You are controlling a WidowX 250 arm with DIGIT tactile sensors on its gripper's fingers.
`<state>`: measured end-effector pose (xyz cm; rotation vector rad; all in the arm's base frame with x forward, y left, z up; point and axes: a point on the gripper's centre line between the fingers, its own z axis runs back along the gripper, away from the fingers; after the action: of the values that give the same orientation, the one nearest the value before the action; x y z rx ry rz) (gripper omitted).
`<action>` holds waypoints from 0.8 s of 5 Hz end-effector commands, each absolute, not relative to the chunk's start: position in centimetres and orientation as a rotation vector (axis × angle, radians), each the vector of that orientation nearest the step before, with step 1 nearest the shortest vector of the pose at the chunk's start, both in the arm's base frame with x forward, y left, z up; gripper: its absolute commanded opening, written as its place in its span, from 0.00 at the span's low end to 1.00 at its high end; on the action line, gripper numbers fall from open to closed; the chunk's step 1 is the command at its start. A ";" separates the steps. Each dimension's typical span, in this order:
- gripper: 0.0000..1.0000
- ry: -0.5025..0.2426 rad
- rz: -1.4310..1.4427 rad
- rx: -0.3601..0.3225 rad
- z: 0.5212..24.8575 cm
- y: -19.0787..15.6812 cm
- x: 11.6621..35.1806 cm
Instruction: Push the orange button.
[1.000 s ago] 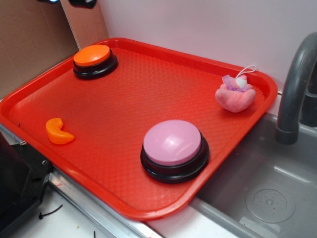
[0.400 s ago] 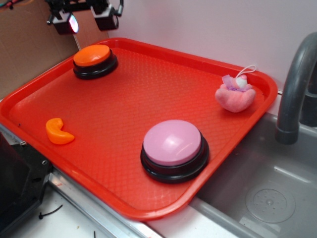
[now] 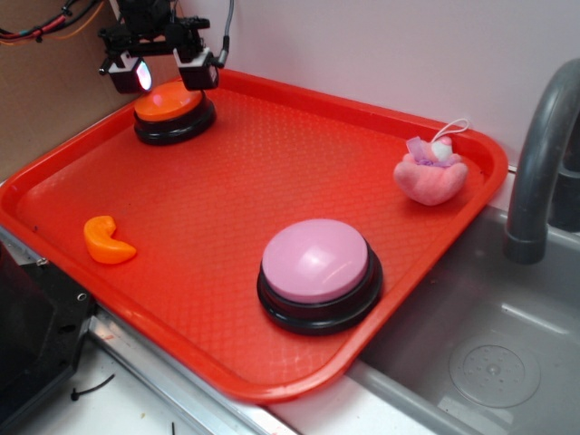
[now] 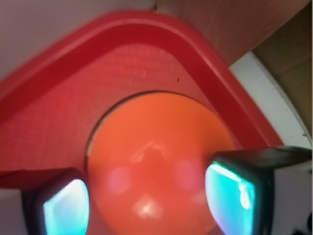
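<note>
The orange button (image 3: 169, 100) sits in the far left corner of the red tray (image 3: 272, 172), and your gripper (image 3: 163, 71) hangs right above it with its fingers apart, one on each side of the dome. In the wrist view the button (image 4: 156, 161) lies straight below, between the fingertips (image 4: 234, 196), so I judge you only need to press down.

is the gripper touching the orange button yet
Cannot tell. In the exterior view the gripper hangs right over the orange button, its fingers overlapping the rim. The wrist view shows fingers either side of the dome, with neither gap nor contact plain.
</note>
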<state>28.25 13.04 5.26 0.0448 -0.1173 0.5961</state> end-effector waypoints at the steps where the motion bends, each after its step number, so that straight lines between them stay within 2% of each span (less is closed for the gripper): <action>1: 1.00 -0.081 0.564 0.011 4.7 13.8 27.0; 2: 1.00 -0.069 0.509 -0.002 6.6 12.7 26.8; 4: 1.00 -0.109 0.434 -0.005 12.4 11.7 26.5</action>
<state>25.84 10.77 9.82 -0.0190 -0.0273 0.4467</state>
